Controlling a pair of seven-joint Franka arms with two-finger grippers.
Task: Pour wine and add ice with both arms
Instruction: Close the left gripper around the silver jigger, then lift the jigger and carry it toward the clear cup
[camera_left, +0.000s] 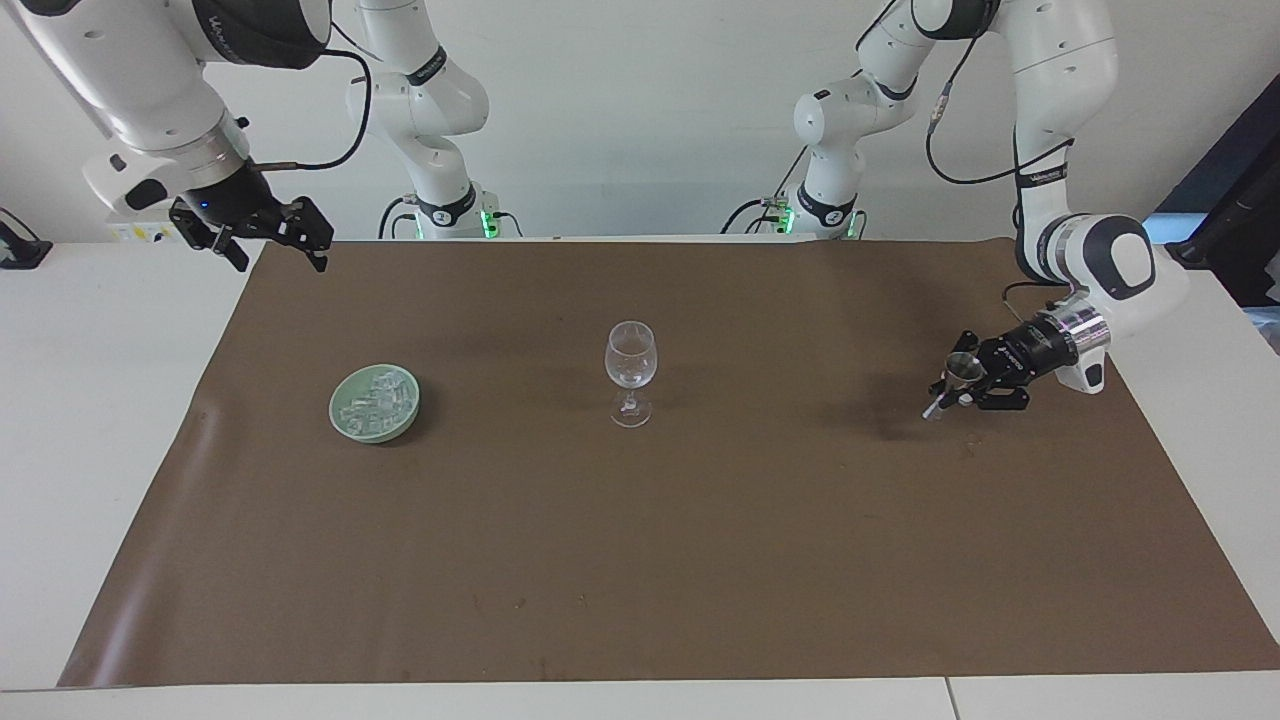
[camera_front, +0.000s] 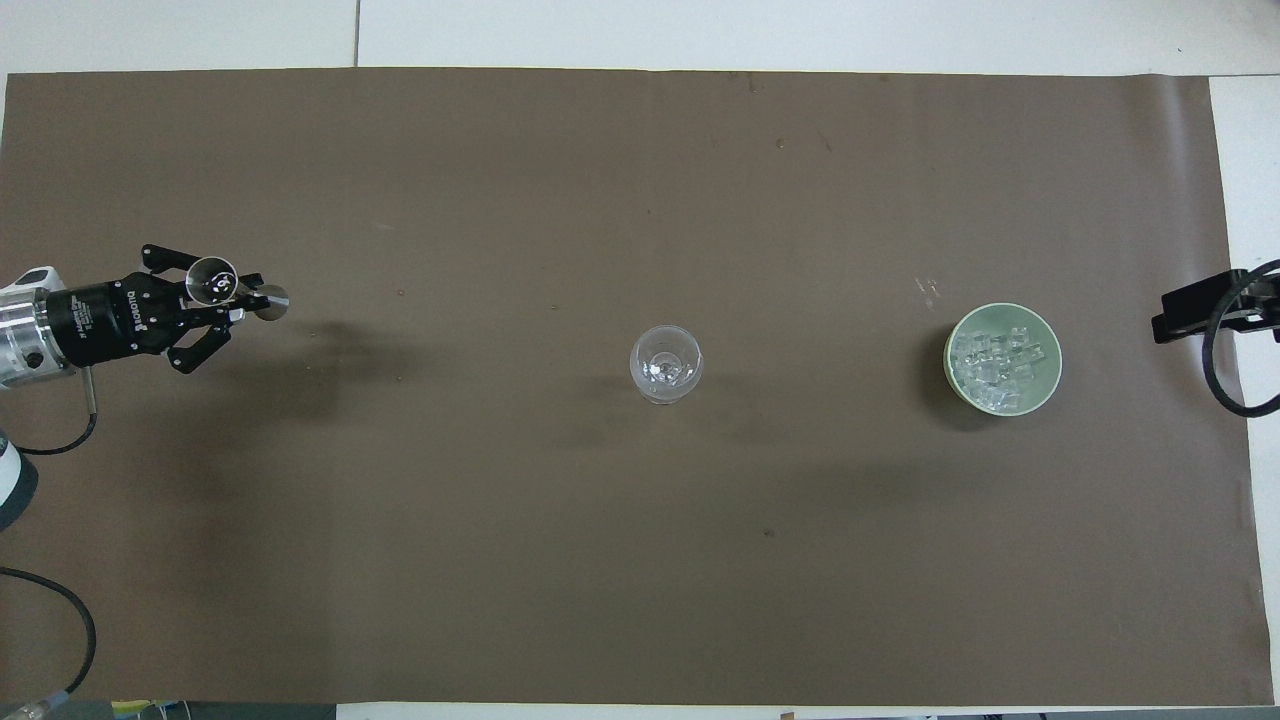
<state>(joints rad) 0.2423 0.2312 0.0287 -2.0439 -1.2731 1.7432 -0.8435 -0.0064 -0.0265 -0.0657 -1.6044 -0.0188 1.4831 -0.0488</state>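
A clear wine glass stands upright mid-table, also in the overhead view. A green bowl toward the right arm's end holds the ice, a heap of small clear cubes. My left gripper is shut on a small metal jigger and holds it tilted above the mat at the left arm's end; both show in the overhead view, the gripper and the jigger. My right gripper waits open and empty, raised over the mat's edge at its own end.
A brown mat covers most of the white table. A small speck lies on the mat under the left gripper. Only the right gripper's edge and a cable show in the overhead view.
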